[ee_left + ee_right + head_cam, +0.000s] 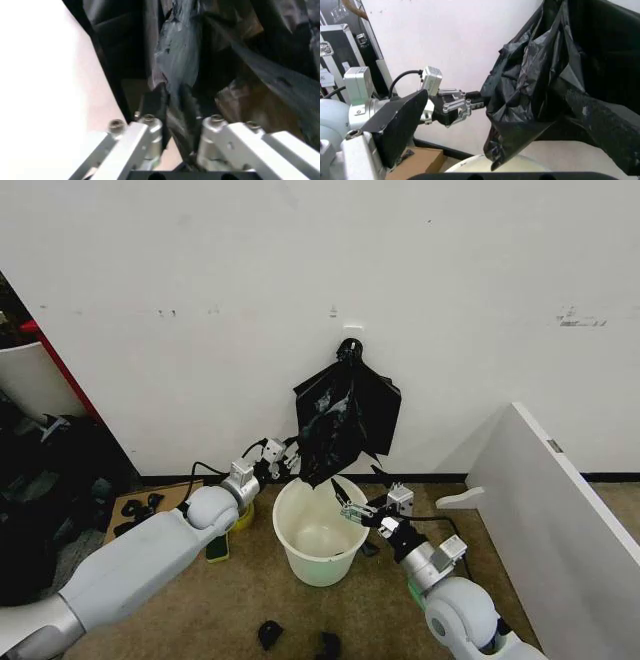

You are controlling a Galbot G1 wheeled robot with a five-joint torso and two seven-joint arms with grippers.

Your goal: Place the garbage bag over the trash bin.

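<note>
Where the garbage bag (345, 420) hangs, no legible writing.

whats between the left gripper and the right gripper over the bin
The hanging garbage bag: its lower end drops between the left gripper, shut on its edge, and the right gripper, just above the trash bin, as the head view shows.

Both arms are smooth pale grey with rounded joints, silver wrist blocks and black cables; the left gripper (293, 459) and right gripper (345, 502) have screwed metal fingers (150, 129).
</note>
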